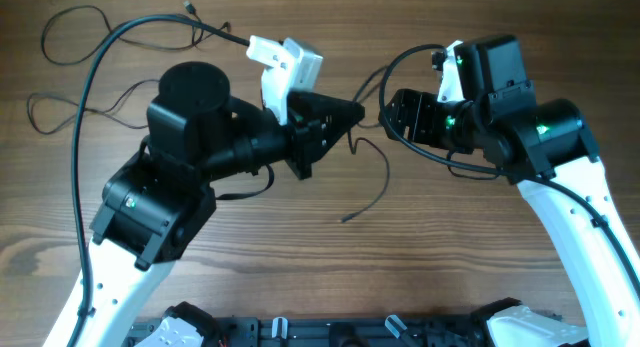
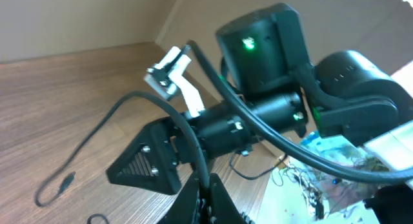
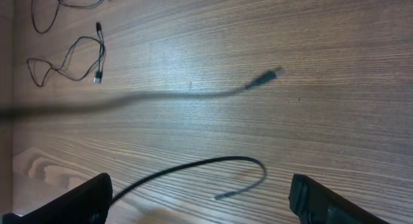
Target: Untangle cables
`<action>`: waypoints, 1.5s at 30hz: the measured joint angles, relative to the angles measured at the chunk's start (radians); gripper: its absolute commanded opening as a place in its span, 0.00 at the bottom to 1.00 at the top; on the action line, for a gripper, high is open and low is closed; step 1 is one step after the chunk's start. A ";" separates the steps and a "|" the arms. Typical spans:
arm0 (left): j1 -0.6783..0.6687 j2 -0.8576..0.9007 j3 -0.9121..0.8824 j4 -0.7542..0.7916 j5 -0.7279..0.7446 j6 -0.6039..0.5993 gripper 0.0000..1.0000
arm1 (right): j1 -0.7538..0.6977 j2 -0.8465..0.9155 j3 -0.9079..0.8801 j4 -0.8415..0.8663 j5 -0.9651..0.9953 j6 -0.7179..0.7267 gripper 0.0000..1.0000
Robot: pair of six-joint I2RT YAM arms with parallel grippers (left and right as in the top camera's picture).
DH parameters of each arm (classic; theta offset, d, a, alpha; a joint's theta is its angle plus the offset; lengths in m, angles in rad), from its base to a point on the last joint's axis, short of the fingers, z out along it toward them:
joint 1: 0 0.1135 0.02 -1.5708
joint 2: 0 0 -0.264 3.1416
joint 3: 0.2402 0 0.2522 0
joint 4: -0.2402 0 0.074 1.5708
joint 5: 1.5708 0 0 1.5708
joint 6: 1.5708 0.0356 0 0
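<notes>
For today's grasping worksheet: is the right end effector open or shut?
Open: the black right end effector shows its fingers far apart.

Soft, even daylight, faint shadows; sharp overhead, blurred cable [image 3: 193, 93] across right wrist view.

Bare counter [image 1: 330, 287] lies open toward the near edge between the two arms, and along the far edge at the right. In the middle, the left fingers [image 1: 345, 112] and right fingers [image 1: 398, 105] stand close, with only a narrow gap between them. A trailing cable [image 1: 387, 177] hangs from the left fingers above the counter. The thick arm cable [image 1: 78, 157] arches over the left side, where two thin cables [image 1: 40, 99] sprawl.
</notes>
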 measured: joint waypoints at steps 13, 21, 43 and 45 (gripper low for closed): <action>0.032 0.000 0.000 0.011 -0.020 -0.037 0.04 | 0.000 0.000 0.000 -0.015 0.000 0.002 1.00; 0.132 0.000 0.000 0.012 -0.198 -0.269 0.04 | 0.000 0.000 0.000 -0.015 0.000 0.038 1.00; 0.200 0.001 0.000 -0.143 -0.278 -0.463 0.04 | 0.000 0.000 0.000 -0.018 0.015 0.053 1.00; 0.200 0.003 0.000 -0.187 -0.285 -0.463 0.04 | 0.000 0.000 0.000 -0.018 0.015 0.053 1.00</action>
